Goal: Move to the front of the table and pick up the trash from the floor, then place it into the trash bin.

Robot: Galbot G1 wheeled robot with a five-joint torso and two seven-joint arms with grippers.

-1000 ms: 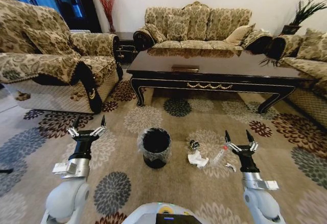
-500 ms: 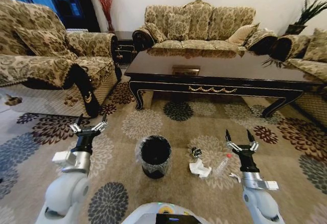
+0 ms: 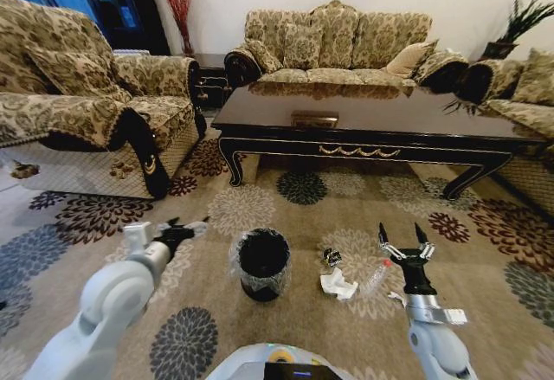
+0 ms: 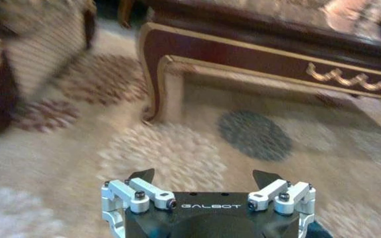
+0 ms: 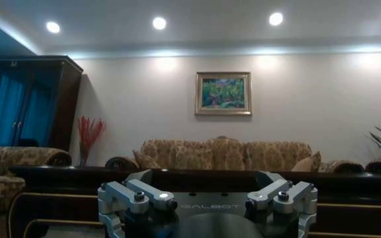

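The left end effector [image 3: 186, 228], released, has been swung forward and tilted level over the carpet [image 3: 286, 311], just left of the bin [image 3: 263, 261]; half a second ago it was held upright. The right end effector [image 3: 405, 243] is kept upright and released, above the bottle [image 3: 374, 278]. The paper wad [image 3: 337, 286] and dark scrap [image 3: 331, 258] lie between bin and bottle, before the bench [image 3: 381, 120].

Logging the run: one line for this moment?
stage: in front of table | left gripper: open, beside trash bin | right gripper: open, by trash | trash on floor
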